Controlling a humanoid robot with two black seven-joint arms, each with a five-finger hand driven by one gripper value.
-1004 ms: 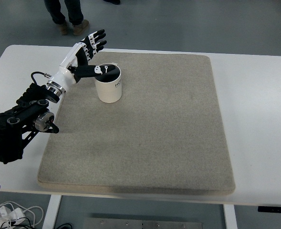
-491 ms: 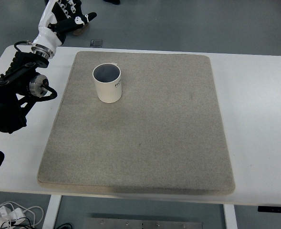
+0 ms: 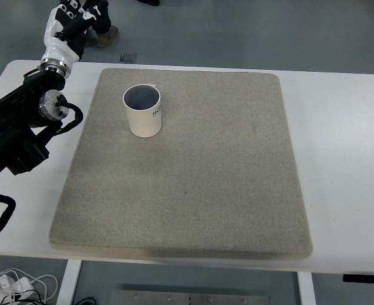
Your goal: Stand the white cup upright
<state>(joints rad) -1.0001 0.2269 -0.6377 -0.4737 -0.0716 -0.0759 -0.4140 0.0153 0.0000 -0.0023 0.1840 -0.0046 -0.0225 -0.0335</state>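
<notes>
head view: cup (image 3: pixel 143 112) is standing upright on the far left part of the mat (image 3: pixel 193 190), mouth up, with dark print on its side. left hand (image 3: pixel 72 19) is hanging above the table's (image 3: pixel 345 159) far left corner, well apart from the cup and holding nothing; how far its fingers are curling, i cannot tell. a person's shoe (image 3: pixel 104 37) is showing on the floor beyond

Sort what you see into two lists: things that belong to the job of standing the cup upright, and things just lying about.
Job: cup, upright on the mat; left hand, raised at the top left.

Lying about: small dark object on the floor; a person's shoe; cables under the table.
</notes>
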